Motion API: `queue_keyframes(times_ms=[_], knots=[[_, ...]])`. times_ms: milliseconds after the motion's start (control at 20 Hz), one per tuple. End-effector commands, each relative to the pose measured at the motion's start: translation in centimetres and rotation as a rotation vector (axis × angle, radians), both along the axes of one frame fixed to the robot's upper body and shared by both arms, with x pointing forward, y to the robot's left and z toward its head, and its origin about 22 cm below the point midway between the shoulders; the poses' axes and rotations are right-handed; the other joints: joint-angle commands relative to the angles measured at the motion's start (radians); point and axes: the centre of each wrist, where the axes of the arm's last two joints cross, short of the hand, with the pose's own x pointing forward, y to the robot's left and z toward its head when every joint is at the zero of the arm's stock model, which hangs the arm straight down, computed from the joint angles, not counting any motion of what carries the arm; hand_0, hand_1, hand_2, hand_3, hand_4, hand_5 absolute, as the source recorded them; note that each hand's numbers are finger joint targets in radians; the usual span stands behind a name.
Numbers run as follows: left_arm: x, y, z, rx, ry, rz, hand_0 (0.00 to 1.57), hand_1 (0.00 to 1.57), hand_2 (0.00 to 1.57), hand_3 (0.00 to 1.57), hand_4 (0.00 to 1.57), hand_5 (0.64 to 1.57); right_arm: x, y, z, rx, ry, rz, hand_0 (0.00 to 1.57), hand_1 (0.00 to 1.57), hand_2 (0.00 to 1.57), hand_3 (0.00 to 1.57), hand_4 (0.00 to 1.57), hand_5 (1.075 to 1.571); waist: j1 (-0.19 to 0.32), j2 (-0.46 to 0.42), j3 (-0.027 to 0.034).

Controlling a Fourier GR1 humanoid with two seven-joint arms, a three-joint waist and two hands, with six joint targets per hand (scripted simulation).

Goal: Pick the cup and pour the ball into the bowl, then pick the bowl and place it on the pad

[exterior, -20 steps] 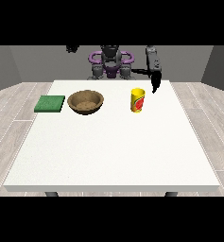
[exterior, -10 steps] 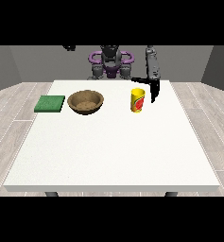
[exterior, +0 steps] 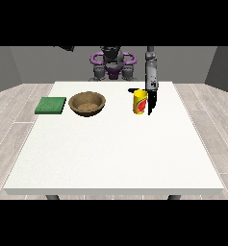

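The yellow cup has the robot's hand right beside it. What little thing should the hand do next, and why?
Probably curl its fingers round the yellow cup. The hand at the view's right hangs straight down at the cup's side, with its thumb reaching behind the rim, but nothing wraps the cup yet. The cup stands upright on the table, so it must be held before lifting towards the bowl.

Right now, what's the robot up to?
The hand at the view's right is down beside the yellow cup, fingers straight, apparently about to grasp it. The cup stands upright on the table. The brown bowl and green pad sit untouched to its left in the view.
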Motion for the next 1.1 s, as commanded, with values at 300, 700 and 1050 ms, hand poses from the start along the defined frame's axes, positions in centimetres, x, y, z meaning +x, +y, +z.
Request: queue_keyframes(times_ms=[300,700,1050], knots=[[-1.2,3.8,-0.6,0.273,-0.07,0.194,1.32,1.32,1.57,1.57,1.0,1.497,-2.3,-2.3,2.9,-0.036,-0.068,0.039,0.0,0.0,0.0,0.0,0.0,1.562,-0.069,0.054,0.0002],[-0.3,-0.2,-1.5,0.385,0.018,0.175,1.33,1.33,1.57,1.57,1.07,1.481,-0.7,-5.8,0.2,0.009,0.067,-0.042,0.0,0.0,0.0,0.0,0.09,1.559,-0.017,-0.075,0.0014],[2.9,-4.3,1.6,0.605,0.058,0.172,1.37,1.37,1.57,1.57,1.11,1.515,1.2,-7.5,-1.1,0.036,0.148,-0.071,0.0,0.0,0.0,0.0,0.24,1.559,0.029,-0.171,0.0018]])
